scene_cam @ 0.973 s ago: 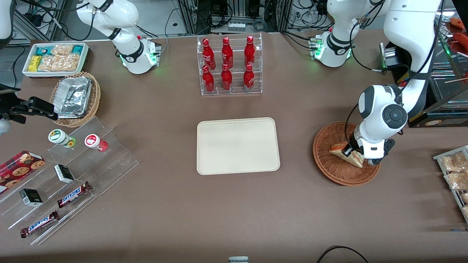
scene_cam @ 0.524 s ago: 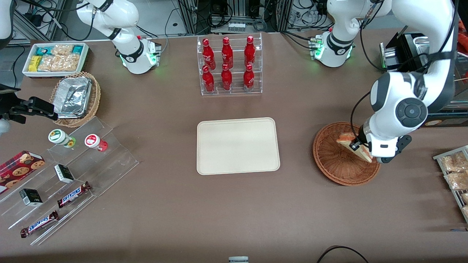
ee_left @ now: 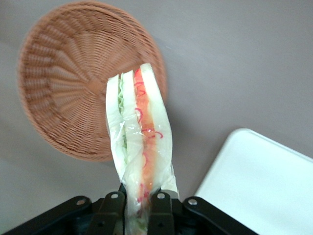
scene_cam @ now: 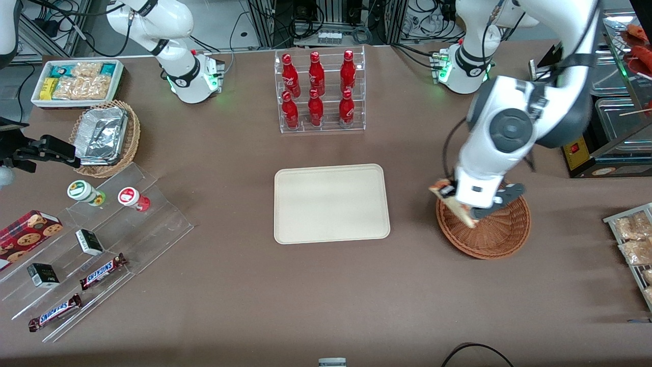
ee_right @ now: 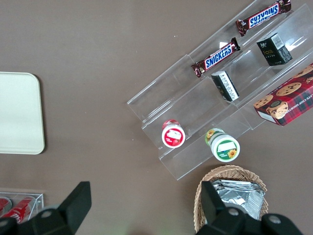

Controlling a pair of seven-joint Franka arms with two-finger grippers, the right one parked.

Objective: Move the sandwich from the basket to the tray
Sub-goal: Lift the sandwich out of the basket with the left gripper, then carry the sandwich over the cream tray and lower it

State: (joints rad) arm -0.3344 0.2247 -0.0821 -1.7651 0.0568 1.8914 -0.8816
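Front view: claw (scene_cam: pixel 457 200) has risen out of the basket (scene_cam: pixel 496 237) and swung toward the tray (scene_cam: pixel 331 203), now hanging over the basket's tray-side rim, clamped on the sandwich (scene_cam: pixel 451 202). Wrist view: the sandwich (ee_left: pixel 140 142) hangs clear of the basket (ee_left: pixel 63 88), the tray (ee_left: pixel 264 186) near, so the lift looks done and the carry under way.

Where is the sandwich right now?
The gripper holds the sandwich in the air above the basket rim nearest the tray.
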